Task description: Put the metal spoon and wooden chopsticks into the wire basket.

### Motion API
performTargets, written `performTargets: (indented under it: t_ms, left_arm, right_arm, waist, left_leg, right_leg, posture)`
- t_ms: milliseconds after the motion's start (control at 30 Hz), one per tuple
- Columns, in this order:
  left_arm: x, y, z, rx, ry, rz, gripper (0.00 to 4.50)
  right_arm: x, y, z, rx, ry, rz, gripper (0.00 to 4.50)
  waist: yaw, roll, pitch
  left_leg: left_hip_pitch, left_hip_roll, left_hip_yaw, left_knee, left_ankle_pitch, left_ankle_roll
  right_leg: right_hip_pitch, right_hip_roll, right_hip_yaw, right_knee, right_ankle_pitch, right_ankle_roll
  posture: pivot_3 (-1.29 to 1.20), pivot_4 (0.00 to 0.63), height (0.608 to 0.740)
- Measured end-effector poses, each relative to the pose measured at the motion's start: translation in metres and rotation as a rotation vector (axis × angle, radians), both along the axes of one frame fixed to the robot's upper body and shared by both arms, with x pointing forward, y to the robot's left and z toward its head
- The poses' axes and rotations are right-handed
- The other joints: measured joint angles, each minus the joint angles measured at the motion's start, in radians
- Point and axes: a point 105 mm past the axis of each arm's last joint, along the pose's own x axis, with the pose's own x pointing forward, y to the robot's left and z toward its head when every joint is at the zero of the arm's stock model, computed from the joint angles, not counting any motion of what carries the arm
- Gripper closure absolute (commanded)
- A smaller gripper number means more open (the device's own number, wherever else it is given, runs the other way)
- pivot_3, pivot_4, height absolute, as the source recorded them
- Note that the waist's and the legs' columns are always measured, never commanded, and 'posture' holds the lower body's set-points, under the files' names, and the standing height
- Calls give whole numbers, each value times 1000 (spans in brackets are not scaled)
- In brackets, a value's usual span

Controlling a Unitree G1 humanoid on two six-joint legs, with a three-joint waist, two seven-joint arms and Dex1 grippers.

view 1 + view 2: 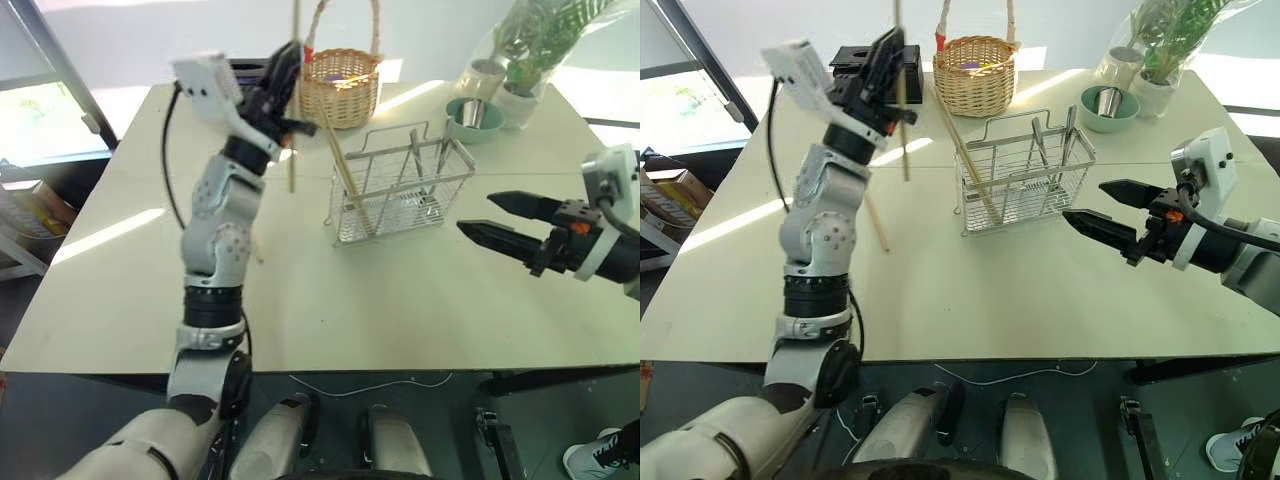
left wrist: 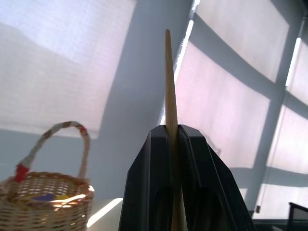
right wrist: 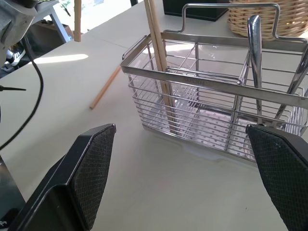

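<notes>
Your left fingers (image 1: 285,75) clench one chopstick (image 1: 294,120); right fingers (image 1: 1102,207) released. Tilted, it may miss the wire basket (image 1: 400,185).

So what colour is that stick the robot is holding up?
Pale tan wood. The chopstick, pinched between the left gripper's black fingers, shows best in the left wrist view.

Four wooden chopsticks (image 1: 902,100), seemingly two metal utensils (image 3: 254,57), one wire basket (image 1: 1025,175), one wicker basket (image 1: 975,72).

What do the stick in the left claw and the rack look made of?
Chopstick in the left claw: pale, matte, looks like bare wood, tan with no shine. Wire basket: shiny silver metal by its bright glints, likely steel; thin see-through wire bars.
</notes>
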Motion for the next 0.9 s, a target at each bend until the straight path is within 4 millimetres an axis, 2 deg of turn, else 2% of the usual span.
performTargets:
  t_ms: [100,267,533,900]
  left_arm:
    - [-5,-21,-2,-41,-18,-147,4404]
    - [-11,-44,-11,-63,-69,-245,4404]
    - [12,-45,-35,-39,-46,-138,4404]
    - [19,-49,-31,-53,-71,-94,4404]
  right_arm:
    - [1,0,1,5,-10,-10,0]
    - [0,6,2,27,-50,-9,0]
    - [-3,13,-4,61,-52,-17,0]
    - [-10,9,-9,83,-32,-43,0]
  waist:
    - [-5,0,0]
    - [-4,0,0]
    - [-1,-1,0]
    - [-4,-1,0]
  left_leg:
    - [0,0,0,-1,0,0]
    - [0,0,0,-1,0,1]
    - [0,0,0,0,0,1]
    - [0,0,0,0,0,2]
  right_leg:
    - [-1,0,0,0,0,0]
    - [0,0,0,0,0,0]
    - [0,0,0,0,0,0]
    - [0,0,0,0,0,0]
  posture:
    - [0,150,740]
    - [0,150,740]
    - [0,150,740]
    - [0,150,740]
